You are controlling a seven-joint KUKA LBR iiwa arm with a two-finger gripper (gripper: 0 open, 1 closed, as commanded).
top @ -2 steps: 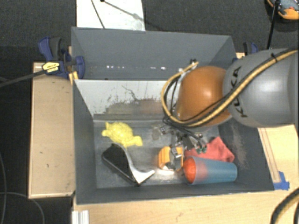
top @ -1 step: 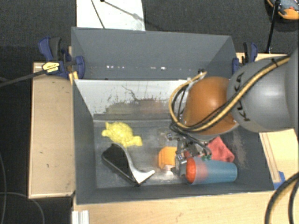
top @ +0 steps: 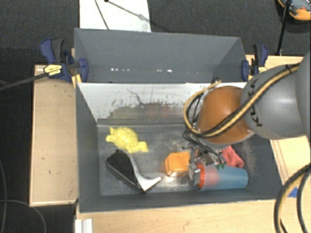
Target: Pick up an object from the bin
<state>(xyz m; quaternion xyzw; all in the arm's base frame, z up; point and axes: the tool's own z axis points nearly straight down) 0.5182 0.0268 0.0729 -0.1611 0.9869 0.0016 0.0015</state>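
We see the gripper [top: 198, 168] low in the bin [top: 87, 144], near the front wall, under the robot's round orange cover [top: 221, 115]. It's right at the red end of a blue tube [top: 228, 177]. The tube lies flat. Its long side runs across the view, w/ the red end pointing to the view's left, at the gripper, and the blue end pointing away to the right. The gripper may be touching the red end, but that's hard to see. We can't tell if the gripper is open or closed.

An orange block [top: 176, 163] sits just beside the gripper, on the other side from the tube. A pink thing [top: 233, 155] lies just behind the tube. Further off, past the block, are a yellow toy [top: 125, 139] and a black flat thing [top: 121, 169] w/ a white bit [top: 146, 181] at its end.
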